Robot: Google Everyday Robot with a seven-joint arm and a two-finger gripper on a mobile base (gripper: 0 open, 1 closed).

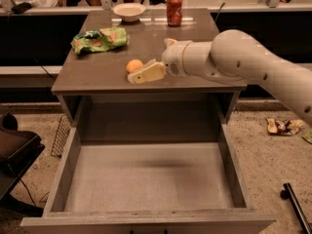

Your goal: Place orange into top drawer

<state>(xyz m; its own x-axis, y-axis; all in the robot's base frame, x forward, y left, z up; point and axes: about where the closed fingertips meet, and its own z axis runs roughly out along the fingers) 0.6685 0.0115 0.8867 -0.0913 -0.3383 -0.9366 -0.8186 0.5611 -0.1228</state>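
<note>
The orange (134, 65) is small and round and sits on the cabinet top near its front edge, partly hidden by the gripper. The gripper (141, 73), with cream-coloured fingers, reaches in from the right on the white arm (243, 62) and sits right against the orange's front right side. The top drawer (146, 179) is pulled fully out below the cabinet top, with a bare pale grey floor and low side walls.
On the cabinet top (97, 77) stand a green chip bag (99, 39) at the left, a white bowl (128, 11) at the back and a red soda can (174, 9) at the back right. A dark chair (14, 150) stands left of the drawer. Litter (282, 126) lies on the floor at right.
</note>
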